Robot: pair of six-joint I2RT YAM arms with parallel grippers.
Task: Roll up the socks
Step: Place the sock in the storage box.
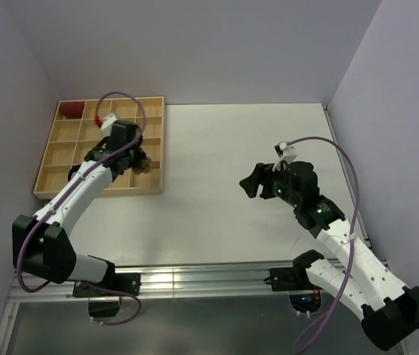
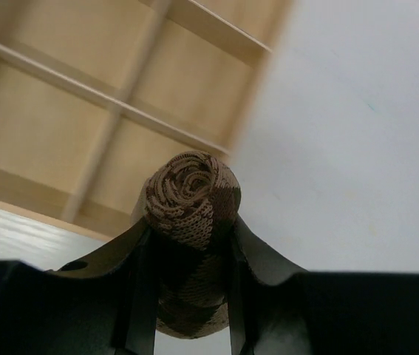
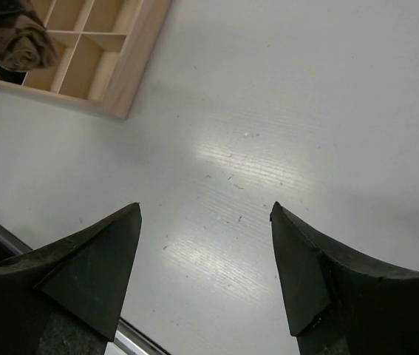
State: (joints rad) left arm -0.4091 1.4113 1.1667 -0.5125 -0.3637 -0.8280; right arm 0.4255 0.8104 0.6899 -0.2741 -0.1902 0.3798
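Left gripper clamps the rolled tan sock above the wooden tray, near-right cells. Stowing step, likely. Right gripper gapes empty, right of centre. Next: lower into a cell, release.

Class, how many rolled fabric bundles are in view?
2. A tan argyle roll is clamped in the left gripper above the wooden tray; a dark red bundle lies in its far-left corner compartment. The left arm may hide others.
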